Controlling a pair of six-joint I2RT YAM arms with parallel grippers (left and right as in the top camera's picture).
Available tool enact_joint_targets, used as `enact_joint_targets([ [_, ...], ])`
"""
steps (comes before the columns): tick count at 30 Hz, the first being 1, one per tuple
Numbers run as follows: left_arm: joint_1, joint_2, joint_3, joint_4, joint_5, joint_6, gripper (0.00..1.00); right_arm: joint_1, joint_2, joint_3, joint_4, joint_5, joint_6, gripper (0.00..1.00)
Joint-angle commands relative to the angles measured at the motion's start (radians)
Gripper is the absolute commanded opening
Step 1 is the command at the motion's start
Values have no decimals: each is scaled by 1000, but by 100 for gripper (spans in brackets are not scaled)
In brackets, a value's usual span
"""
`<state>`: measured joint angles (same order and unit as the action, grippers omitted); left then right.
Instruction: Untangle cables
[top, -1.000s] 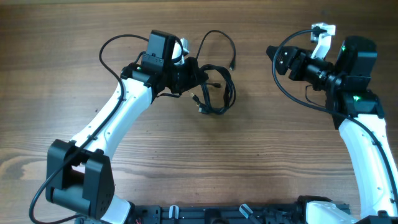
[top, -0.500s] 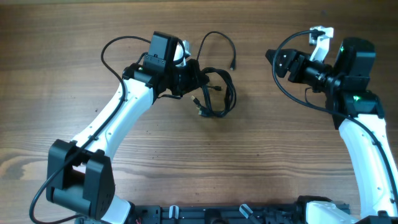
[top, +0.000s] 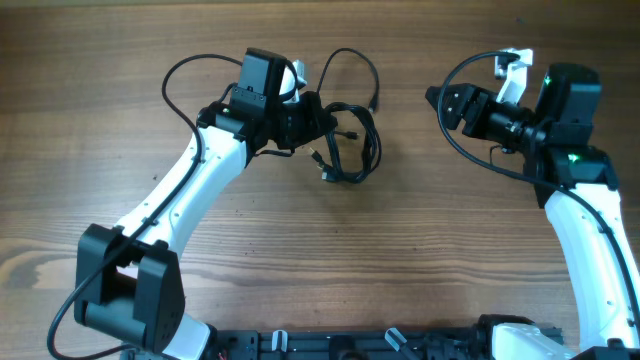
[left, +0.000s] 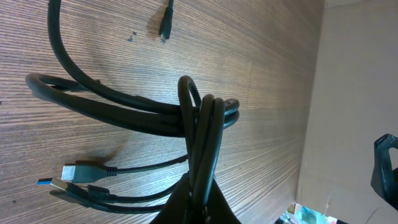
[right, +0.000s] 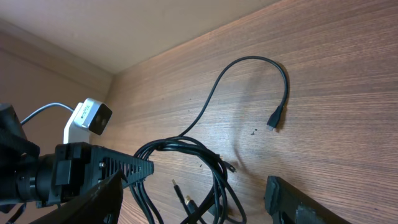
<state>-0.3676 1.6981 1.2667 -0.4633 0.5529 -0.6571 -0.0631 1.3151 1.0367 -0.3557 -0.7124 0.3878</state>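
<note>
The cables (top: 352, 140) are thin black cords in a loose bundle of loops hanging from my left gripper above the wooden table, with one strand arcing up to a small plug (top: 376, 103). My left gripper (top: 318, 118) is shut on several strands of the bundle at its left side; the left wrist view shows the strands (left: 202, 149) pinched between the fingers and plug ends (left: 81, 174) hanging above the wood. My right gripper (top: 437, 92) is open and empty, well to the right of the bundle. The right wrist view shows the bundle (right: 211, 174) between and beyond its spread fingers (right: 193, 205).
The wooden table (top: 300, 240) spreads all round the bundle. A pale wall or board (left: 360, 93) stands at the table's far edge. Thick black arm wires loop near each wrist (top: 180, 75), (top: 470, 150).
The cable bundle looks much the same across the frames. The right gripper has crept a little left and down. Both grips look unchanged.
</note>
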Motion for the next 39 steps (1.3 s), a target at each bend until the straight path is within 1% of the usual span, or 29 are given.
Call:
enact_joint_targets([
  [1,-4,-8,5,11,-10,-6,4,1,-5,9,-2,5,-5,74],
  [4,-3,-8,5,47,-20,2,4,52,-5,9,0,11,28,74],
  [6,-3,-8,5,92,-19,81,4,109,-5,9,2,36,82,75],
  [8,5,-8,5,165,68,169,4,155,-5,11,6,35,119,74],
  [9,12,-8,5,193,94,179,4,171,-5,11,6,35,139,74],
  [11,29,-8,5,255,162,176,4,205,-5,11,24,39,171,74],
  [13,41,-8,5,306,240,118,4,233,3,11,84,40,229,73],
  [14,41,-8,5,319,273,117,4,234,7,11,111,40,247,73],
  [16,41,-8,5,333,352,112,4,234,26,11,179,50,308,66],
  [18,39,-8,5,340,361,72,4,244,72,11,255,50,421,57],
  [20,38,-8,5,345,368,58,4,270,111,11,325,50,483,51],
  [22,38,-8,5,352,368,10,4,304,170,11,411,52,539,43],
  [24,38,-8,5,365,368,-41,4,311,202,11,422,93,558,41],
  [25,39,-8,5,376,368,-120,4,311,225,11,426,138,558,41],
  [28,39,-8,5,378,374,-216,4,311,239,11,454,178,558,40],
  [30,37,-8,5,378,411,-296,4,311,239,11,509,213,558,38],
  [33,29,-8,5,380,475,-352,4,313,239,11,552,226,563,36],
  [34,25,-8,5,393,491,-374,4,319,239,10,549,226,562,33],
  [39,-15,-8,5,582,566,-504,4,335,266,10,551,242,560,22],
])
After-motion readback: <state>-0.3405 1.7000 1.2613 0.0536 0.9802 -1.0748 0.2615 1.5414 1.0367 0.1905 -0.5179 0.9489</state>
